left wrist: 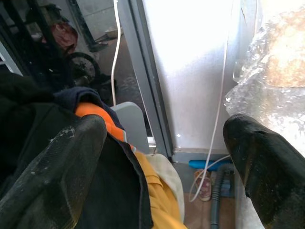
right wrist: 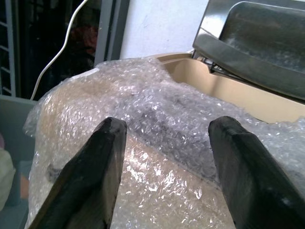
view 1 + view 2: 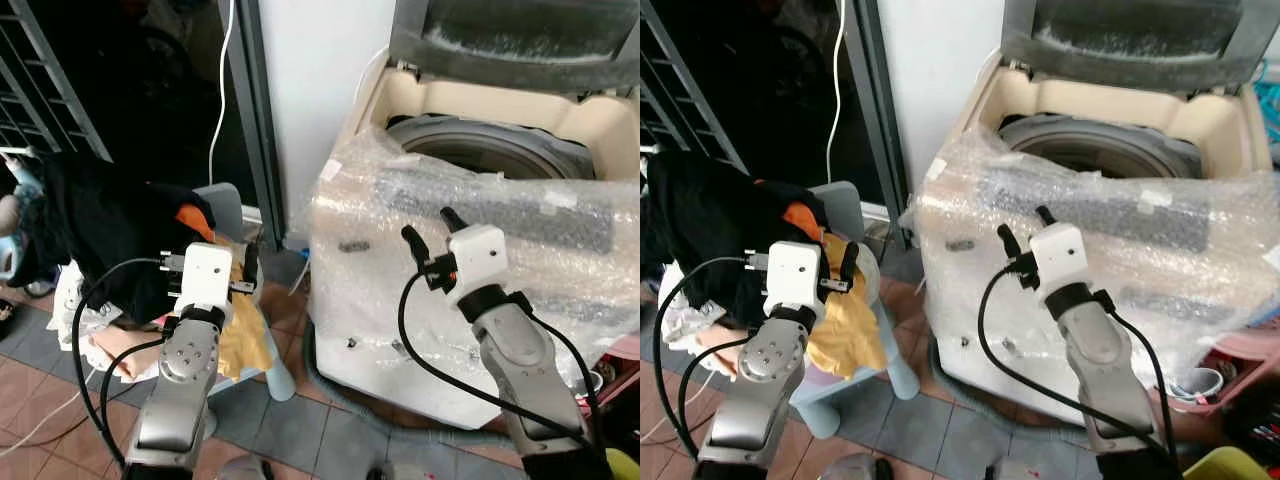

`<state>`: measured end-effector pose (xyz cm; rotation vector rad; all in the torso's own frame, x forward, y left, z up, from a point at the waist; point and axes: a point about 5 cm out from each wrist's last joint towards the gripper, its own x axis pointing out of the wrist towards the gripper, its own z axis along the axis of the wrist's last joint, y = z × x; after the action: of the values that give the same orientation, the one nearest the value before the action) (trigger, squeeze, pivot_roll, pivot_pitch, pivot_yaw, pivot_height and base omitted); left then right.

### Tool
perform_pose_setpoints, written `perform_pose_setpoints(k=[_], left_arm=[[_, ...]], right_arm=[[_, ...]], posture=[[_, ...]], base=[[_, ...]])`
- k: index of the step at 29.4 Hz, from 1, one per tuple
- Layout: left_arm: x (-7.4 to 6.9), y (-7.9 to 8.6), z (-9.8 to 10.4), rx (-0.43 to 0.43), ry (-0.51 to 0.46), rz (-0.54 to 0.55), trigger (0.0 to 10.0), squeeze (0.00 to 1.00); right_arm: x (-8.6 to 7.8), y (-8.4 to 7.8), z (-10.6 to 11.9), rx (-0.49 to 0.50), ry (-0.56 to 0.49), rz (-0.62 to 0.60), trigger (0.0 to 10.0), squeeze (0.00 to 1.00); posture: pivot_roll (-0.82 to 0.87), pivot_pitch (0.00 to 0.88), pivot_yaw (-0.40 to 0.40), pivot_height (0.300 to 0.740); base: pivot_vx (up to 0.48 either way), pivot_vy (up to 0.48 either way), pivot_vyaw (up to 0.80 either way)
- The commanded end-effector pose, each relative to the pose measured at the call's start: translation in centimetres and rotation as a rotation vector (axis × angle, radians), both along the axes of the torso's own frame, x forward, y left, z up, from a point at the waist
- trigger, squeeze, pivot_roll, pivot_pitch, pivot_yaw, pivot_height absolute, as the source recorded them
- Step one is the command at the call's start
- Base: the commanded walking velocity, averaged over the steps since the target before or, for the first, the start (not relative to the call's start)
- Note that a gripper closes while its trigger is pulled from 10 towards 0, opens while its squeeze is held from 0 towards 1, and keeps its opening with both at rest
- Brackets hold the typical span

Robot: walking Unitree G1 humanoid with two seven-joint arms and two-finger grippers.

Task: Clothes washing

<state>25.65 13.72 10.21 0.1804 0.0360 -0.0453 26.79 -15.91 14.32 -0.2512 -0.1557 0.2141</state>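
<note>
Heap of dark, orange and yellow clothes point(image 3: 150, 250) on pale plastic chair point(image 3: 855, 215) at left; bubble-wrapped cream washing machine point(image 3: 480, 290), lid raised, at right. Left gripper point(image 3: 222, 268) over heap, right gripper point(image 3: 430, 230) before machine, both spread and empty. Loading apparently not begun; next, probably grasping a garment.

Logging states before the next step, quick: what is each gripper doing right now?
Left gripper: open, holding nothing, above the clothes pile.
Right gripper: open, holding nothing, before the bubble-wrapped washing machine.
</note>
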Motion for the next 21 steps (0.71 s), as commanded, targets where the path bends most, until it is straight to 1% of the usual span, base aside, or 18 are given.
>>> perform_pose_setpoints(k=[1,2,3,4,5,6,7,8,10,12,13,15,17,19,21], left_arm=[[-0.4,0.3,0.1,-0.026,-0.007,0.003,10.0,0.0],[-0.4,0.3,0.1,-0.026,-0.007,0.003,10.0,0.0],[-0.7,0.2,-0.1,-0.057,0.004,-0.004,10.0,0.0],[-1.1,0.4,-0.3,-0.09,0.022,-0.006,10.0,0.0],[-1.3,0.5,-0.4,-0.094,0.028,0.0,10.0,0.0],[-1.3,0.5,-0.4,-0.094,0.028,0.0,10.0,0.0],[-1.5,0.5,-0.7,-0.091,0.042,0.0,10.0,0.0],[-1.6,0.4,-0.8,-0.088,0.048,-0.014,10.0,0.0],[-1.6,0.2,-0.9,-0.088,0.048,-0.027,10.0,0.0],[-1.4,0.0,-0.8,-0.096,0.043,-0.032,10.0,0.0],[-1.3,-0.2,-0.5,-0.109,0.031,-0.036,10.0,0.0],[-1.2,-0.3,-0.4,-0.119,0.024,-0.038,10.0,0.0],[-1.2,-0.5,-0.3,-0.133,0.028,-0.047,10.0,0.0],[-1.1,-0.5,-0.3,-0.134,0.027,-0.044,10.0,0.0],[-1.1,-0.4,-0.5,-0.132,0.035,-0.037,10.0,0.0]], right_arm=[[0.1,-0.2,0.5,0.062,-0.001,-0.068,10.0,0.0],[0.1,-0.2,0.5,0.062,-0.001,-0.068,10.0,0.0],[0.1,-0.3,0.3,0.1,0.015,-0.105,10.0,0.0],[-0.2,-0.7,-0.4,0.178,0.051,-0.18,10.0,0.0],[-0.2,-0.8,-0.6,0.21,0.07,-0.197,10.0,0.0],[-0.2,-0.8,-0.6,0.21,0.07,-0.197,10.0,0.0],[-0.4,-0.6,-1.1,0.253,0.104,-0.196,10.0,0.0],[-0.5,-0.2,-1.4,0.257,0.124,-0.168,10.0,0.0],[-0.6,0.0,-1.6,0.251,0.14,-0.147,10.0,0.0],[-0.6,-0.2,-1.9,0.276,0.17,-0.16,10.0,0.0],[-0.5,-0.6,-2.1,0.301,0.186,-0.176,10.0,0.0],[-0.4,-0.8,-2.1,0.315,0.191,-0.188,10.0,0.0],[-0.2,-1.1,-2.1,0.316,0.201,-0.207,10.0,0.0],[-0.1,-1.0,-2.0,0.32,0.202,-0.199,10.0,0.0],[0.0,-0.8,-2.1,0.277,0.21,-0.203,10.0,0.0]], posture=[[-0.04,0.0,0.03,0.74],[-0.04,0.0,0.03,0.74],[-0.04,0.0,0.029,0.74],[-0.04,0.0,0.032,0.74],[-0.04,0.0,0.032,0.74],[-0.04,0.0,0.032,0.74],[-0.05,0.0,0.034,0.74],[-0.05,0.0,0.03,0.74],[-0.05,0.0,0.03,0.74],[-0.04,0.0,0.026,0.74],[-0.04,0.0,0.021,0.74],[-0.05,0.0,0.019,0.74],[-0.05,0.0,0.023,0.74],[-0.05,0.0,0.034,0.74],[-0.06,0.0,0.035,0.74]], base=[[0.0,0.0,0.0],[0.0,0.0,0.0],[0.0,0.0,0.0],[0.0,0.0,0.0],[0.0,0.0,0.0],[0.0,0.0,0.0],[0.0,0.319,0.0],[0.0,0.48,0.0],[0.0,0.48,0.0],[0.0,0.48,0.0],[0.0,0.48,0.0],[0.0,0.48,0.0],[0.0,0.48,0.0],[0.0,0.48,0.0],[0.0,0.48,0.0]])
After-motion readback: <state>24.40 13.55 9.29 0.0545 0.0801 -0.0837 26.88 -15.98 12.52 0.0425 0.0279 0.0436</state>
